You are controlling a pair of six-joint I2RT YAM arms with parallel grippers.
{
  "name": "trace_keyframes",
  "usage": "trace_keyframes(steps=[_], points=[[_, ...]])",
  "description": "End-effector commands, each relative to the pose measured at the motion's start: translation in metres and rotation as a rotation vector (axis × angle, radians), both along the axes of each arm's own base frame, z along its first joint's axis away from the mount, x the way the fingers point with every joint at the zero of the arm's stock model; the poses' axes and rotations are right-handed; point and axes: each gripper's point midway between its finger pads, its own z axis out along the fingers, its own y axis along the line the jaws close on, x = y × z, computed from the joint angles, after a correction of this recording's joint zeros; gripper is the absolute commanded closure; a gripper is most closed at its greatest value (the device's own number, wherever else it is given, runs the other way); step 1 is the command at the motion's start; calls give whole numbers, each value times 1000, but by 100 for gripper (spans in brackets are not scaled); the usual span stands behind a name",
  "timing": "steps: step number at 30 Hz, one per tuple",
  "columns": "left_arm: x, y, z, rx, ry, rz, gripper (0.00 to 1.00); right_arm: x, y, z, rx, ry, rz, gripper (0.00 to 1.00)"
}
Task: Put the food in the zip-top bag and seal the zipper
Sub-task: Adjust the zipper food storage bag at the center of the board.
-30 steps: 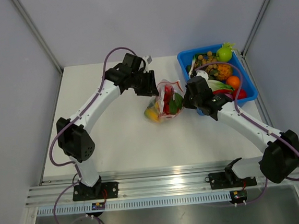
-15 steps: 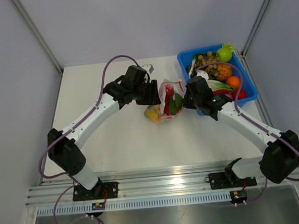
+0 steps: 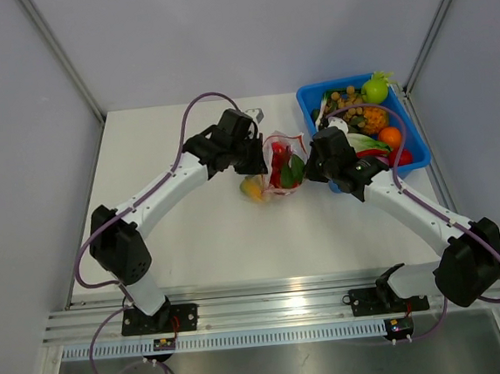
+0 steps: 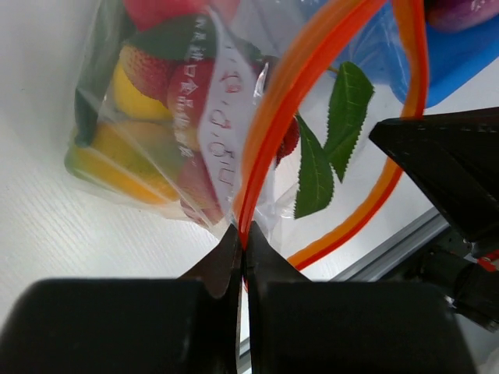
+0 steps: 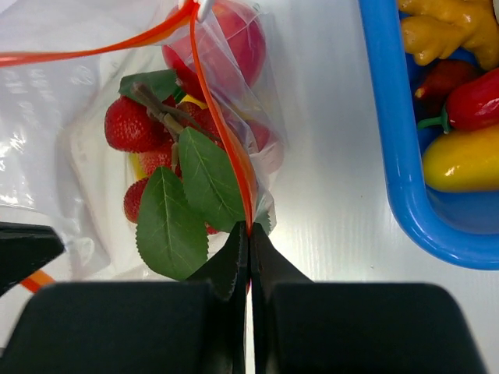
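Fingers pinch the zipper (strawberries inside the zip-top bag).

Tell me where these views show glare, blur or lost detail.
Top external: even light, bright sheen on the metal rail. Left wrist: label print on the zip-top bag is soft, and the fingers pinching the zipper are near black. Right wrist: strawberries sharp, fingers featureless dark.

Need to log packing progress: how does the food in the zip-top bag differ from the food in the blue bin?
The bagged food is strawberries, leaves and yellow pieces packed inside the zip-top bag; the bin food lies loose in the blue bin. The bagged food sits between the left gripper and right gripper, both pinching the zipper; the bin food is ungrasped. Both are colourful.
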Motion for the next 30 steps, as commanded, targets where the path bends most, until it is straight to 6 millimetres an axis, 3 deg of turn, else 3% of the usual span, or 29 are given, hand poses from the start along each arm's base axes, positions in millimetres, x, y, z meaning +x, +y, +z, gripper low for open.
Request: trace_keyframes(steps=[1,3,5,10,14,15,18,20,24,30], points=[[3,2,67,-64,-129,-4,100,11,8,31,60,-82,-1,100],[1,7,81,-64,-162,1,100,13,9,34,72,-92,-7,100],[0,13,82,-45,-167,7,100,14,9,37,79,-102,-13,100],[-11,16,37,13,-56,-15,100,21,10,38,69,-107,-22,100],[-14,15,48,-8,-80,-30,100,24,15,35,78,-98,-14,100],[-12,19,54,1,-102,-20,80,24,16,34,82,-96,-14,100],[-4,27,70,37,-152,10,42,26,18,34,91,-95,-12,100],[2,30,83,49,-186,20,40,25,19,36,95,-98,-10,100],[17,36,90,101,-223,71,41,25,18,37,95,-99,-13,100],[26,27,91,102,-232,68,41,24,18,37,94,-94,-12,100]])
